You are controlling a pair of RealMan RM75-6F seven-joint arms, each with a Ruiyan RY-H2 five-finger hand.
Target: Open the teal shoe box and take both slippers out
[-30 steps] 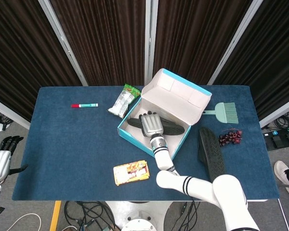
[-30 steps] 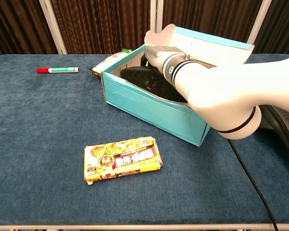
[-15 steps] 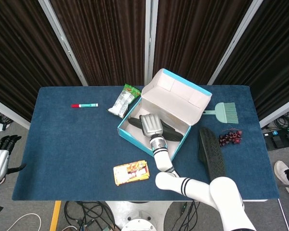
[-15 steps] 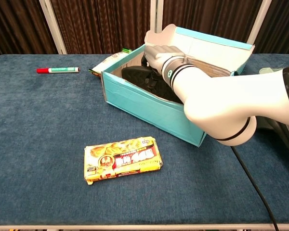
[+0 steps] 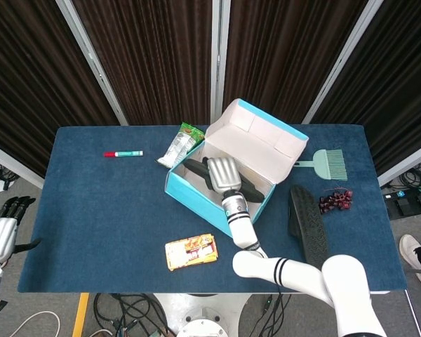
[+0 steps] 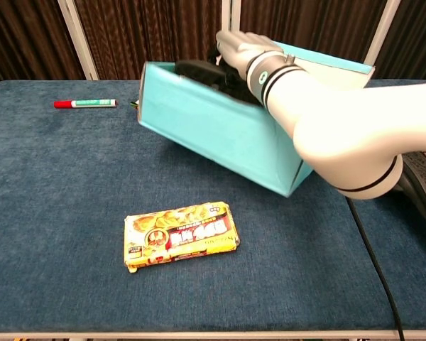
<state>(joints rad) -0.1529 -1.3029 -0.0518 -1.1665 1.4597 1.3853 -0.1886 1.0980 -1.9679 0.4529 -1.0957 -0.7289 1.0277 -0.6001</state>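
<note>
Teal shoe box (image 5: 214, 193) open mid-tabletop (image 5: 98, 210), tipped up. Right hand (image 5: 222, 173) inside, gripping black slipper (image 5: 196, 168). Second slipper (image 5: 309, 225) out, right of box. Nearby: snack bag (image 5: 177, 149), green brush (image 5: 328, 163), grapes (image 5: 335, 200), yellow packet (image 6: 181, 234), red marker (image 5: 123, 153). Left hand (image 5: 0, 235) off tabletop, holding nothing.

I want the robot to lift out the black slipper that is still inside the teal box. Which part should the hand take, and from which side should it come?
Judging by its pose, take the black slipper at its middle, from above. It lies lengthwise in the teal box, whose walls block the sides, and the right hand is already over it there.
</note>
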